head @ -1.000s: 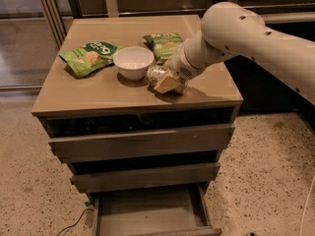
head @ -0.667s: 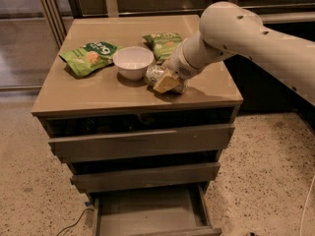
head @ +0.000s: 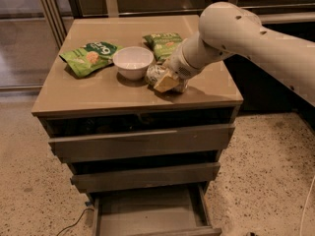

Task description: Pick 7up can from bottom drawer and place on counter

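Observation:
The 7up can (head: 155, 74), silvery with dark green markings, is at the counter (head: 88, 95) surface just right of the white bowl, near the front edge. My gripper (head: 167, 80) reaches in from the right on the white arm and is opening around the can, its tan finger (head: 166, 83) lying across the can's front. Whether the can rests on the top or hangs just above it is unclear. The bottom drawer (head: 147, 211) is pulled out below, with only its bare grey floor showing.
A white bowl (head: 133, 62) stands mid-counter. One green snack bag (head: 89, 57) lies to its left and another (head: 164, 43) behind the can. The two upper drawers (head: 140, 141) are slightly ajar. Speckled floor surrounds the cabinet, and a cable (head: 74, 222) lies at bottom left.

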`<control>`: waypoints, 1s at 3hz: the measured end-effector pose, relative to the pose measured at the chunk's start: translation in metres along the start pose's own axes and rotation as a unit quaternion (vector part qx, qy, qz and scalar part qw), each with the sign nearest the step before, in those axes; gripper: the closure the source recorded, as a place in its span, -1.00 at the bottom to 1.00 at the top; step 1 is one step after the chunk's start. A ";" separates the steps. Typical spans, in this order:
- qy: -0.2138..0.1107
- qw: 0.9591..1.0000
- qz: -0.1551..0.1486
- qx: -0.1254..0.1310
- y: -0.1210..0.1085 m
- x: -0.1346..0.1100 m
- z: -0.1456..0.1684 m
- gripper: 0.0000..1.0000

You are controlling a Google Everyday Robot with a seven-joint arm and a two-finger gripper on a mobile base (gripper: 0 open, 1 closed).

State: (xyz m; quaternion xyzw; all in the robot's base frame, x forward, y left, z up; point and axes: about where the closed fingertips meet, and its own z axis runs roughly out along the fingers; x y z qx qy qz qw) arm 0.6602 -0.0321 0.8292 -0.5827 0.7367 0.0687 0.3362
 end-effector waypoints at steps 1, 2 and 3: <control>0.000 1.000 0.000 0.000 0.000 0.000 0.000 -0.66; 0.000 1.000 0.000 0.000 0.000 0.000 0.000 -1.00; 0.000 1.000 0.000 0.000 0.000 0.000 0.000 -1.00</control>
